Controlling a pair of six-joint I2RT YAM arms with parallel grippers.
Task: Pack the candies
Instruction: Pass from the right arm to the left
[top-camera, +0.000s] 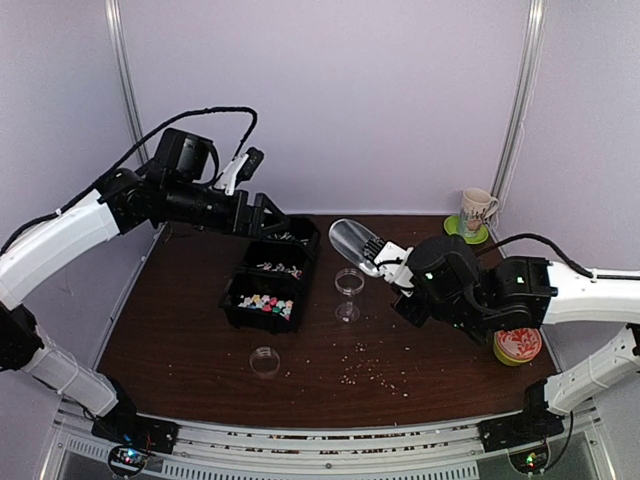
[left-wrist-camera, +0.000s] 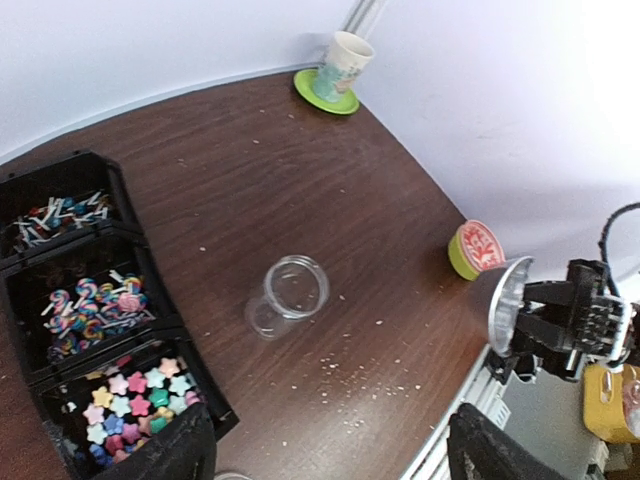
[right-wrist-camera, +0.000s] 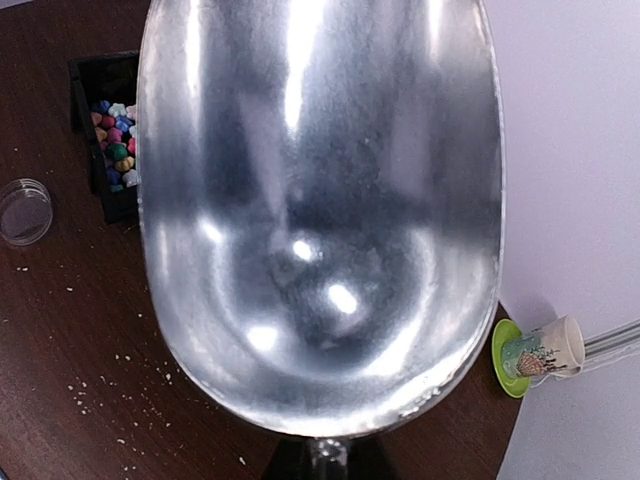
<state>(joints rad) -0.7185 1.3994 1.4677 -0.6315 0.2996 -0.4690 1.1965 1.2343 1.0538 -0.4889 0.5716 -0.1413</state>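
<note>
left gripper (left-wrist-camera: 320, 452) wide open, empty | right gripper (top-camera: 396, 263) clamped on shiny metal scoop (right-wrist-camera: 320, 200) — candies (left-wrist-camera: 135, 395) star-shaped

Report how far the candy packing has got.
Nothing packed yet: the jar looks empty, lid lying apart. In hand: right gripper holds an empty scoop; left gripper open. Left: scooping the candies from the tray into the jar.
</note>
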